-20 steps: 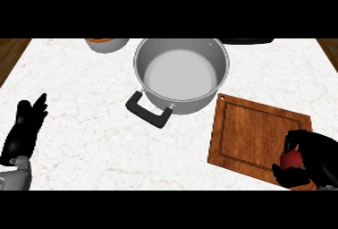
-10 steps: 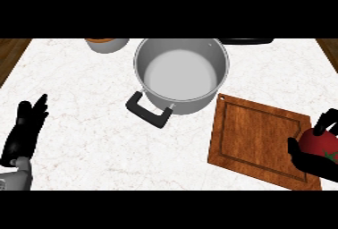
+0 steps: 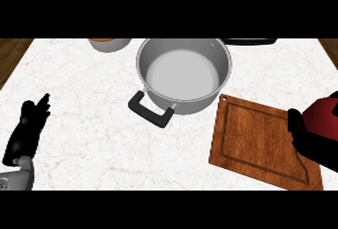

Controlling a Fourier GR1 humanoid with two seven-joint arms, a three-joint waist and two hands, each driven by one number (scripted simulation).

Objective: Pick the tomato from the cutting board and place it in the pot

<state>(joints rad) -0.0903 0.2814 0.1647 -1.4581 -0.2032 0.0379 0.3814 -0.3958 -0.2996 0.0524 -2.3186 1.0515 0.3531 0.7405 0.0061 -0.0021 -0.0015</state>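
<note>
While one pot [image 3: 196, 106] stands nearby, the right hand [image 3: 313, 149] holds one tomato [image 3: 324, 117].

Brushed metal is seen on the pot [image 3: 184, 71], grained wood on the cutting board [image 3: 260, 141], white marble on the table [image 3: 86, 98].

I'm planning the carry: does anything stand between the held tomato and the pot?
Nothing visible does. Between the tomato, held in the right hand at the view's right edge, and the open pot lie only the bare cutting board and counter.
</note>
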